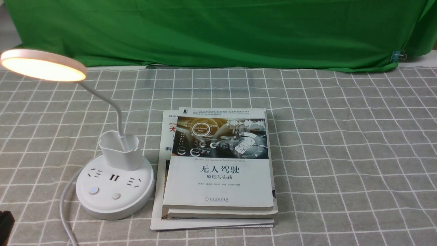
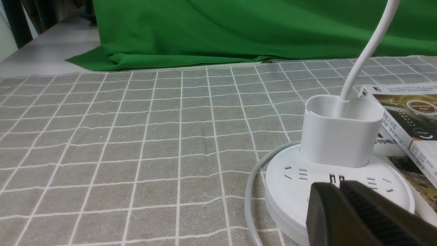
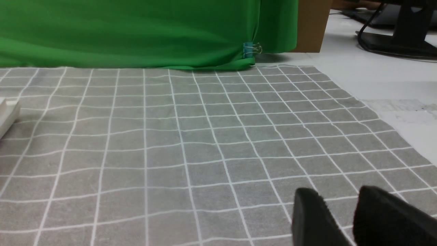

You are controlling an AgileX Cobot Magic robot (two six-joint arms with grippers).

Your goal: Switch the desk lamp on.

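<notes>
The lamp [image 1: 114, 191] stood lit at the left, beside the books [image 1: 218, 181] — switching on looked finished. Left gripper [image 2: 327, 184]: 2 fingers pressed together; right gripper [image 3: 336, 191]: 2 spread. Next: simply retreat.

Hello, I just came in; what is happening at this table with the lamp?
Nothing is being handled. The desk lamp is lit, so the task looks done. The left hand is shut near its base, and the right hand is open over the checkered cloth. Books lie beside the lamp.
</notes>
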